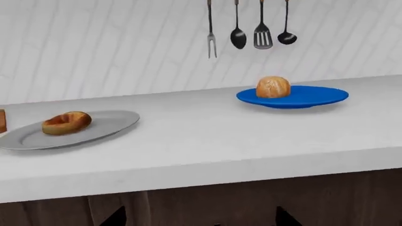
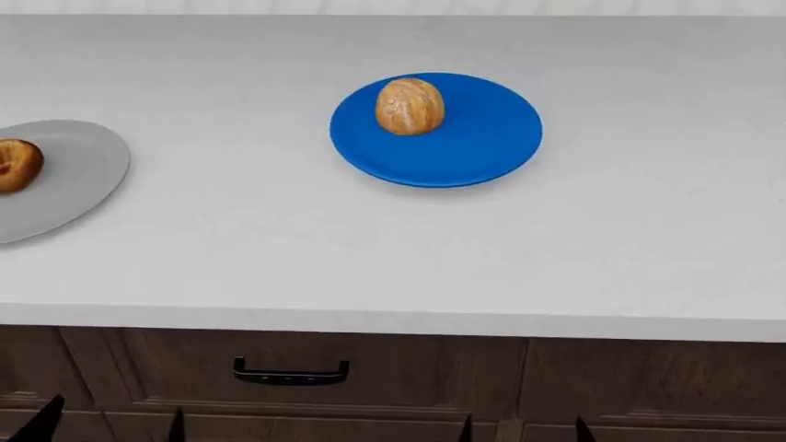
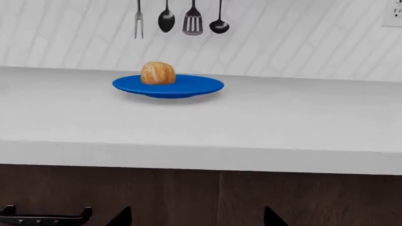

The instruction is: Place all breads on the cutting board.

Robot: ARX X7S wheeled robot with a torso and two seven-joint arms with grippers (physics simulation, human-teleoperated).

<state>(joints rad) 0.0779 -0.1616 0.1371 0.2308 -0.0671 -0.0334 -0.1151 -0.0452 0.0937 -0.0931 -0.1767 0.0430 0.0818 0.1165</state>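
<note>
The pale golden roll (image 2: 410, 106) sits on the far side of a round blue plate (image 2: 479, 147) in the middle of the white counter; it also shows as the pale roll (image 1: 273, 87) and the pale roll (image 3: 157, 73) in the wrist views. The darker glossy roll (image 2: 17, 164) lies on a grey plate (image 2: 74, 175) at the left, seen too as the dark roll (image 1: 66, 122). My left gripper (image 1: 199, 219) and right gripper (image 3: 196, 217) are open and empty, low in front of the cabinet, well short of both rolls. The cutting board is out of view.
Dark wood cabinets with a black drawer handle (image 2: 291, 373) lie below the counter edge (image 2: 393, 322). Several black utensils (image 1: 249, 33) hang on the white wall behind the blue plate. A brown sliver (image 1: 2, 121) shows beside the grey plate; I cannot tell what it is.
</note>
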